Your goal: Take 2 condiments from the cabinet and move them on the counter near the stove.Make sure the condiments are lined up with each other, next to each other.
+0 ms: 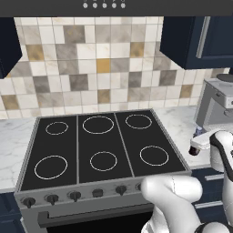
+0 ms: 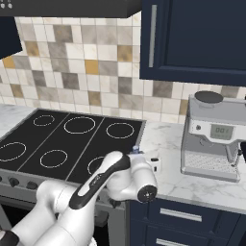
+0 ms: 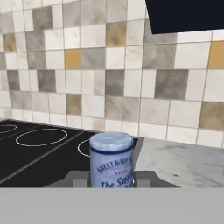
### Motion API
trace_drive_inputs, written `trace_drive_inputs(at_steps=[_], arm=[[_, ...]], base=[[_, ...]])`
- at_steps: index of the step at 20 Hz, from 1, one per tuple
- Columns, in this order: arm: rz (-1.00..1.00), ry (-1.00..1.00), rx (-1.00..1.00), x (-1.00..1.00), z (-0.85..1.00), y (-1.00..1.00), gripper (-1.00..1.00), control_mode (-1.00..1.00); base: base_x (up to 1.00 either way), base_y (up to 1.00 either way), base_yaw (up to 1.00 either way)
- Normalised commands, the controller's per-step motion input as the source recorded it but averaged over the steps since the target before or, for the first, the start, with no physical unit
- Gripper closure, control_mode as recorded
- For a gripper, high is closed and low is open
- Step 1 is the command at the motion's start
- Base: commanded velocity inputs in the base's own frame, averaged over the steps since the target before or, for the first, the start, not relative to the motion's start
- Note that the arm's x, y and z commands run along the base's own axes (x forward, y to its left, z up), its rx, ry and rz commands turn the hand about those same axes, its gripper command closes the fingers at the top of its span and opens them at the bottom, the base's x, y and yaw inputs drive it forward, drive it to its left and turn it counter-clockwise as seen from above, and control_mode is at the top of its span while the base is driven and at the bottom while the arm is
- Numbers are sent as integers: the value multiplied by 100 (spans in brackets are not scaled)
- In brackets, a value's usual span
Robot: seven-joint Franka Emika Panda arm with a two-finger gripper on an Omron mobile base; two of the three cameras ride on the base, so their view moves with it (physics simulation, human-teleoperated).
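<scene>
1. My pincer point(image 3: 112, 183) sat low over the white marble surface point(image 2: 166, 139), just past the right edge of the stove point(image 1: 102, 145), at the end of my white arm.
2. In the hand view, a bottle point(image 3: 111, 159) with a blue cap and a pale label printed in blue and red stood upright directly ahead of my pincer, centred between the two grey finger stubs.
3. The stubs flanked the bottle's lower part on both sides, but I could not tell whether they were pressing on it or standing slightly off it.
4. In the right base view, only the blue cap point(image 2: 136, 150) peeked out above my arm, at the stove's right edge over the marble.
5. In the left base view, the bottle was mostly hidden by my hand; a small dark part and a bluish bit showed by the stove's right side.
6. Left of my pincer lay the black glass cooktop with its white ring burners.
7. Ahead of my pincer rose the beige-grey tiled wall point(image 3: 109, 74), with a dark navy cabinet point(image 2: 197, 38) up and to the right.
8. Farther to the right of my pincer, a grey coffee machine point(image 2: 214, 137) stood on the same surface, well apart from the bottle.
</scene>
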Motion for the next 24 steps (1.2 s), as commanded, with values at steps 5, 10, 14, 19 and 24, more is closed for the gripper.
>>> trace_drive_inputs(at_steps=[5,10,14,19,24], arm=[[0,-11,-1,0,-12,0,100,-100],[0,-2,0,0,-13,0,100,-100],[0,0,0,2,-2,0,100,-100],[0,0,0,1,-14,0,100,-100],[0,0,0,3,-18,0,100,-100]], base=[[0,0,0],[0,0,0],[0,0,0],[0,0,0],[0,0,0]])
